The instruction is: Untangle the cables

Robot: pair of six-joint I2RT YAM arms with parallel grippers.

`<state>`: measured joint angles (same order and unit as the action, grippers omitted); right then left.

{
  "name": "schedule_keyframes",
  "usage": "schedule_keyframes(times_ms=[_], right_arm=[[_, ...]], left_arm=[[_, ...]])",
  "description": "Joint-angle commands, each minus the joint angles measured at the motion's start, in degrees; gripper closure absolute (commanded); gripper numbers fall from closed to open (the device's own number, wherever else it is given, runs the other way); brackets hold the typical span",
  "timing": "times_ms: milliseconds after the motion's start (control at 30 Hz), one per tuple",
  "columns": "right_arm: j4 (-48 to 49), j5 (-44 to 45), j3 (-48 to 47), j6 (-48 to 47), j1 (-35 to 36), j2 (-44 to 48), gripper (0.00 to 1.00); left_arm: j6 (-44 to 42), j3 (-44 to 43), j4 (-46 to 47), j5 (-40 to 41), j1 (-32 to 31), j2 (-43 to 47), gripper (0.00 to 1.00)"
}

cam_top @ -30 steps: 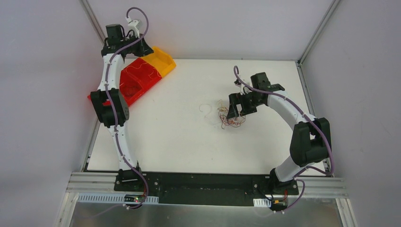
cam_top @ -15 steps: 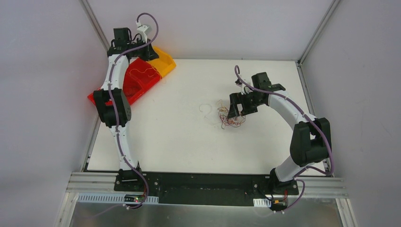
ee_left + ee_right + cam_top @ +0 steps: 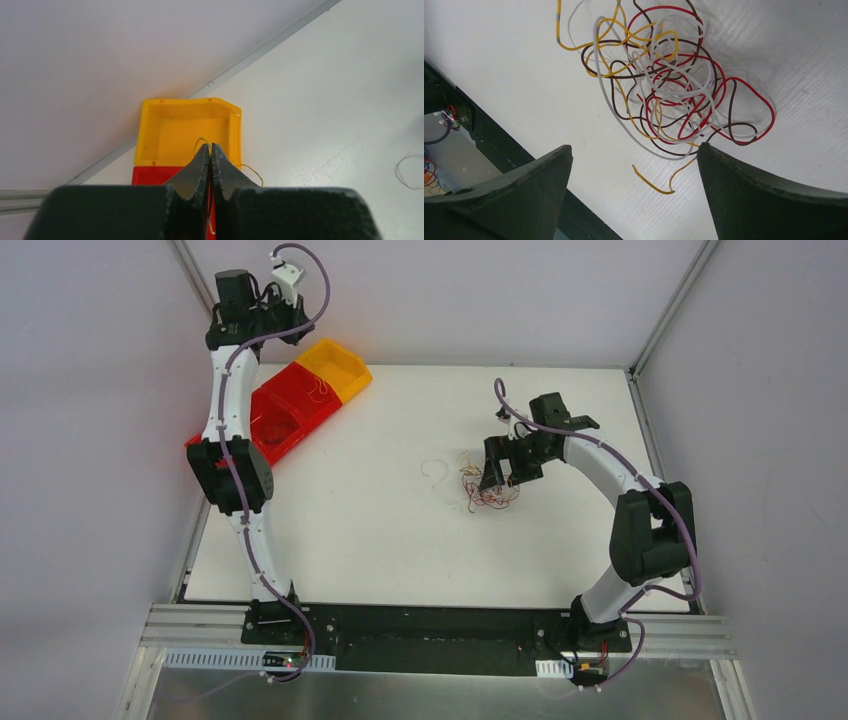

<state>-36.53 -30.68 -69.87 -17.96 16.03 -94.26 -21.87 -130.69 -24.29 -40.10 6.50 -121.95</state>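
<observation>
The cables (image 3: 488, 488) lie as a tangled ball of thin red, yellow, white and brown wires (image 3: 664, 85) in the middle of the table. My right gripper (image 3: 635, 146) hovers just over its near side, open, with only a loose yellow wire end between the fingers; the top view shows the right gripper (image 3: 495, 475) at the ball's right edge. My left gripper (image 3: 210, 146) is raised over the bins at the far left and shut on a thin yellow cable (image 3: 252, 171), which loops out beside the fingertips. A loose white strand (image 3: 435, 475) lies left of the ball.
A yellow bin (image 3: 335, 370) and a red bin (image 3: 290, 410) stand side by side at the table's far left corner; the yellow bin (image 3: 150, 135) is below the left fingers. A thin strand lies in the red bin (image 3: 318, 390). Grey walls enclose the table.
The left arm has risen and turned above the bins, its jaws still shut. The right arm has barely shifted over the tangle.
</observation>
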Motion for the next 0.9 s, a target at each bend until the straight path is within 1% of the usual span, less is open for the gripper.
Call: schedule_keyframes(times_ms=[0,233,400,500,600,633,667,767,833,867], right_arm=[[-0.5,-0.1,-2.6,0.7,-0.3,0.1,0.01],[-0.8,0.4,-2.1,0.6,-0.4,0.6,0.01],[-0.8,0.3,-1.8,0.7,-0.3,0.6,0.01],[-1.2,0.5,-2.2,0.6,-0.4,0.5,0.01],[-1.3,0.9,-2.6,0.4,-0.4,0.5,0.01],[-1.3,0.9,-2.5,0.4,-0.4,0.5,0.01],[-1.3,0.8,-2.5,0.4,-0.4,0.5,0.01],[-1.6,0.6,-2.5,0.4,-0.4,0.4,0.01],[-1.9,0.4,-2.6,0.4,-0.4,0.2,0.01],[-2.0,0.4,-2.6,0.4,-0.4,0.1,0.01]], left_arm=[[2.7,-1.4,0.7,-2.4,1.3,-2.1,1.00],[8.9,2.0,2.3,-4.5,5.0,-5.3,1.00],[14.4,3.5,5.8,-6.8,8.4,-8.0,1.00],[11.7,5.4,6.0,-4.7,8.7,-7.7,1.00],[6.7,8.3,6.0,3.0,8.7,-6.5,1.00],[5.1,8.8,5.9,6.8,8.7,-6.5,1.00],[3.2,9.1,6.1,12.4,8.6,-6.6,1.00],[-0.4,9.1,7.4,23.1,8.3,-8.1,1.00],[-3.5,9.4,10.5,31.6,7.0,-9.0,1.00],[-4.3,9.6,12.2,34.5,6.2,-9.3,1.00]])
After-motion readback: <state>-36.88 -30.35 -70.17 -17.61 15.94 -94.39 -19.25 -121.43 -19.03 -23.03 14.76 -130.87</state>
